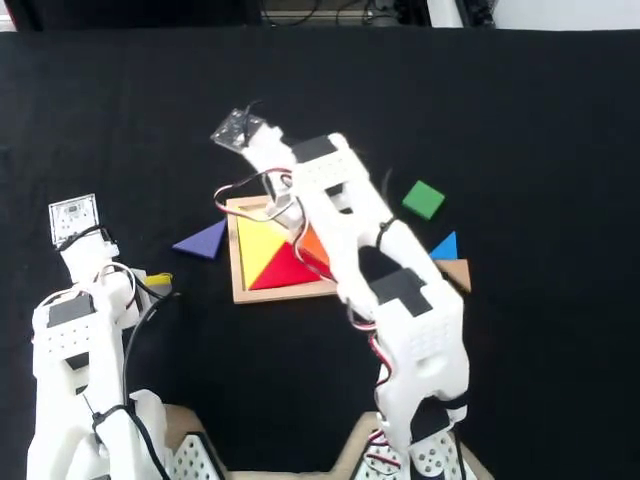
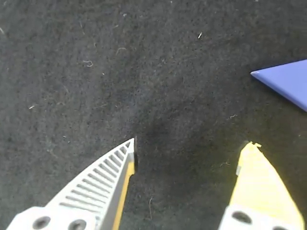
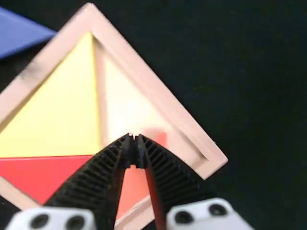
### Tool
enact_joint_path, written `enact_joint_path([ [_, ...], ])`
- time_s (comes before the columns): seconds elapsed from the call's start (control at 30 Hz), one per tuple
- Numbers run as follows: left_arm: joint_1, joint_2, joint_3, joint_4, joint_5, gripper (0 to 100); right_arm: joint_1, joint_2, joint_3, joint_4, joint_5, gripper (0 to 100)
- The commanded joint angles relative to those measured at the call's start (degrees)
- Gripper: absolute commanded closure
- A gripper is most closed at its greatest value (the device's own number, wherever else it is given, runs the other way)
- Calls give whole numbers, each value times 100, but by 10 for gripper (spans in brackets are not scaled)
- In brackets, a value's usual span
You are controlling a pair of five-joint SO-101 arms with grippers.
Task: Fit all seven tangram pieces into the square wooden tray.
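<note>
No legible text (or numbers) anywhere.

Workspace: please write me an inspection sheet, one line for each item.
Surface: black cloth, with lint specks.
Job's things: tray holds yellow triangle, red triangle and orange piece; outside it lie purple triangle, green square, blue triangle and tan piece.
Clutter: nothing seen.
End effectors: left end effector open over bare cloth; right end effector shut, above the orange piece.
Cables: wires loop near the tray's far edge.
Surroundings: cables behind the table.
</note>
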Motion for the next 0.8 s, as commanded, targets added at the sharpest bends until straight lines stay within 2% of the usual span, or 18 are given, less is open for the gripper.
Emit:
enact_joint_path([
  [0.0, 13, -35, -31, -88, 53, 668, -123, -57, -259, 0, 18, 988],
  [0.23, 13, -35, -31, -88, 53, 668, 176, 198, -198, 70, 18, 988],
  [0.77, 13, -35, -31, -97, 53, 668, 325, 198, -145, 1301, 26, 988],
])
